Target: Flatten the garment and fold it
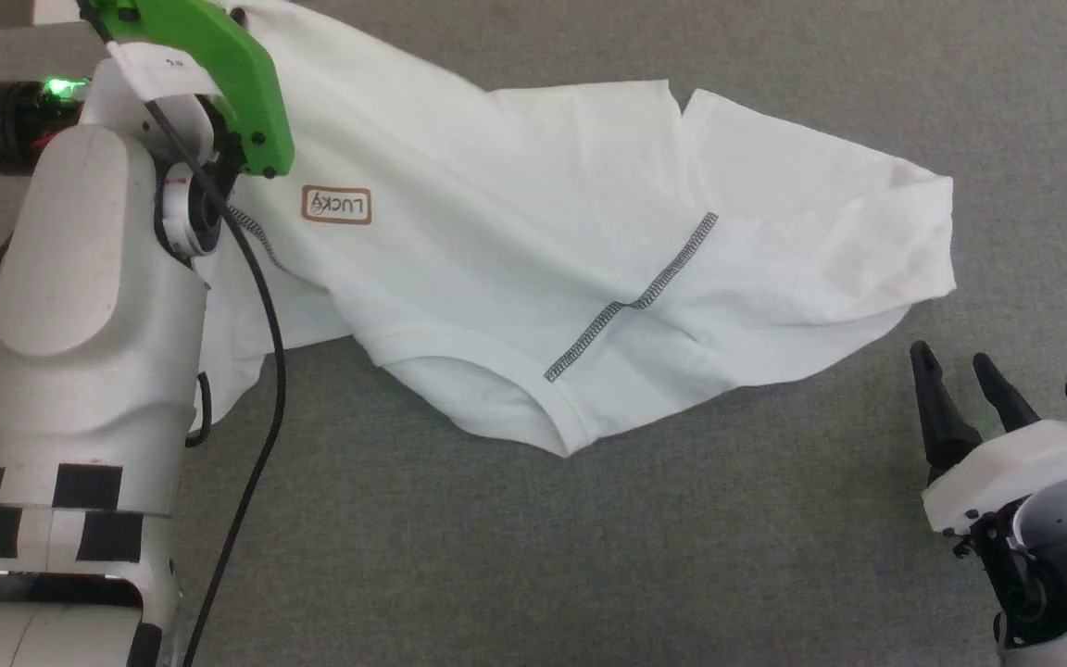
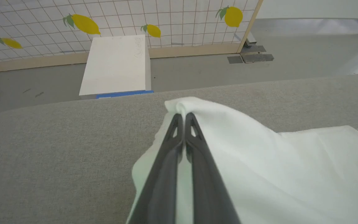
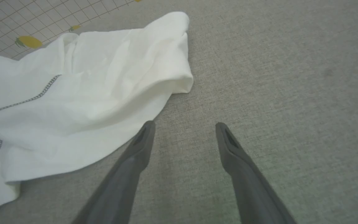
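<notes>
The left gripper point(image 2: 184, 119) is pinching a raised fold of the shirt point(image 1: 515, 250) near the far edge of the surface point(image 1: 496, 556), likely to pull it flat. The thin white cloth is lying rumpled across the grey woven surface. The right gripper point(image 1: 958, 366) is hovering spread and empty beside the shirt's right hem.

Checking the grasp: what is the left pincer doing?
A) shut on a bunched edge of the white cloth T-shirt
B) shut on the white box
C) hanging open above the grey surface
A: the left pincer is shut on a bunched edge of the white cloth T-shirt.
</notes>
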